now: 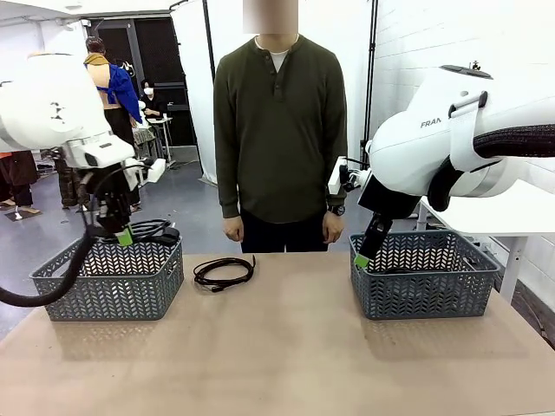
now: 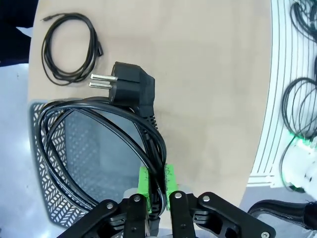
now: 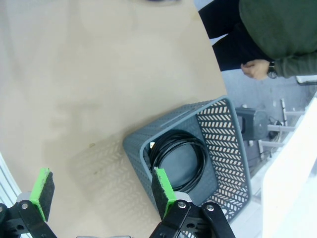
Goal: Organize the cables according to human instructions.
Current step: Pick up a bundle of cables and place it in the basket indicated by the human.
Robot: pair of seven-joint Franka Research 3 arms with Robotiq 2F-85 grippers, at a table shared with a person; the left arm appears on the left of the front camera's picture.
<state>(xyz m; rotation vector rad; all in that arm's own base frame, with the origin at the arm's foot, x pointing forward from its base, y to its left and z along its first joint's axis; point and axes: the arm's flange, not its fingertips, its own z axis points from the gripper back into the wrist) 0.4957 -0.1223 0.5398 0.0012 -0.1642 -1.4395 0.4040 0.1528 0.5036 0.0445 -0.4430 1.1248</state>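
Now my left fingers [image 2: 143, 182] pinch a cord [image 2: 132, 83] over the left basket [image 1: 113, 279]; my right fingers [image 3: 161, 186] are spread above the right basket [image 1: 427, 282].

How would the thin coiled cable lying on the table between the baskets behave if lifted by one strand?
Probably floppy: the coiled cable is thin, with no visible tie, so loops would likely sag apart. Likely light, given its slim cord. Pushed, it should slide and deform, not roll.

Three black cables [image 1: 224, 273] [image 2: 133, 84] [image 3: 171, 139], two grey baskets [image 1: 113, 295] [image 1: 416, 296] and one person [image 1: 279, 130] at the table
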